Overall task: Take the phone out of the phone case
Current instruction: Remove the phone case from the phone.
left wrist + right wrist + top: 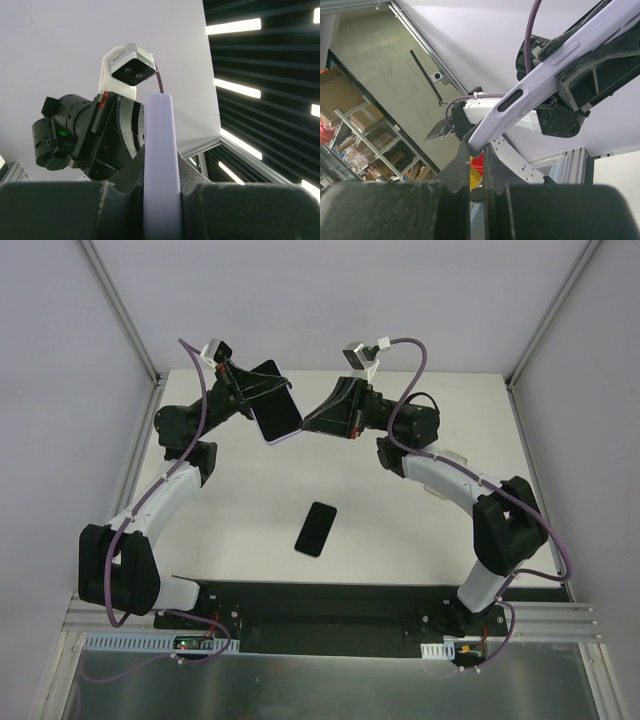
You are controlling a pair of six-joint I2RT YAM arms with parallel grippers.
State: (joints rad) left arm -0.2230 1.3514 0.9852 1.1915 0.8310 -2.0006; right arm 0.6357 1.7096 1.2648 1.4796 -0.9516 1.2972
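Reaching up and inward, both arms meet above the table [400,540]. The left gripper [252,400] clamps the case [281,416]; the right gripper [312,424] pinches its corner. The phone [316,528] is still in the case; another lies below.

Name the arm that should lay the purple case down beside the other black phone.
Left. The left claw clamps the purple case across its body, so it could probably carry it alone; the right claw only nips one corner. The other black phone already lies on the table.

The phone case [161,165] is plain pale lilac. The phone [316,528] is glossy black, the desk [400,530] white, the cable [536,15] purple.
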